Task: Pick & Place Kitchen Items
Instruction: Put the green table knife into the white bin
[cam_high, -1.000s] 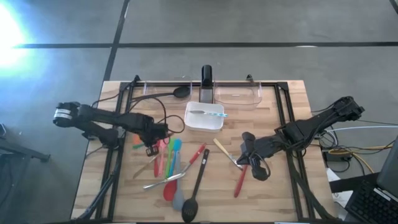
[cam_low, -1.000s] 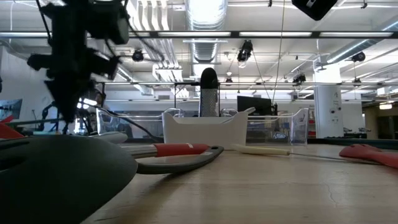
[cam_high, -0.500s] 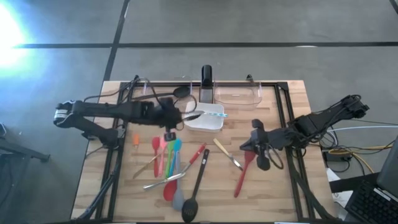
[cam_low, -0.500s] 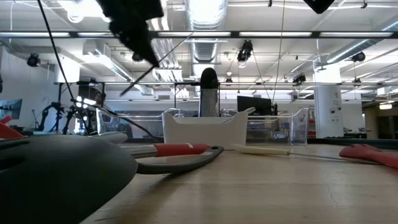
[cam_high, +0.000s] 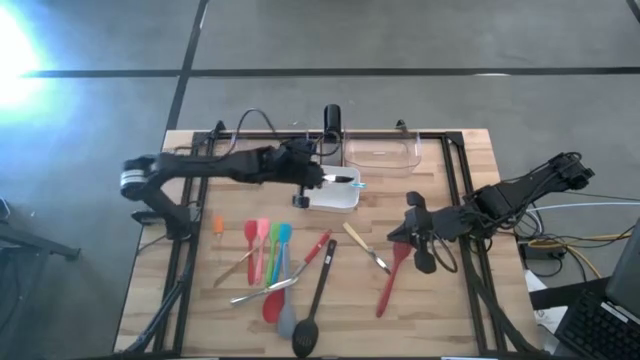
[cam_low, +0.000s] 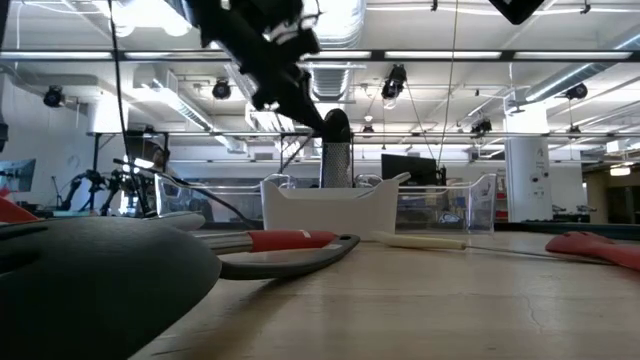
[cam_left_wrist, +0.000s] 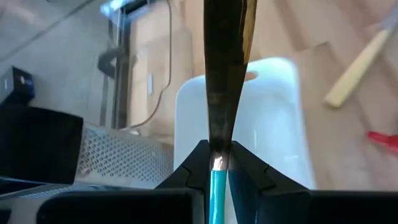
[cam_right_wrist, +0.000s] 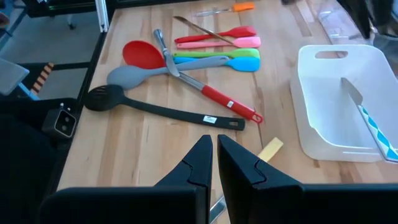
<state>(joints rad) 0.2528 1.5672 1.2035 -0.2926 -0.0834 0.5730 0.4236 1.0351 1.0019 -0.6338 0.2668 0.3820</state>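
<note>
The left gripper (cam_high: 303, 180) hangs over the white dish (cam_high: 335, 199) near the table's back edge, fingers clamped on a knife (cam_left_wrist: 225, 81) with a blue handle; the right gripper (cam_high: 412, 243), fingers closed on nothing, hovers toward the right edge beside the red spatula (cam_high: 391, 280)

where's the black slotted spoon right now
In the high view, the black slotted spoon lies at the table's near edge, centre, right of the grey spoon and left of the red spatula.

No readable text, label or number on anything.
</note>
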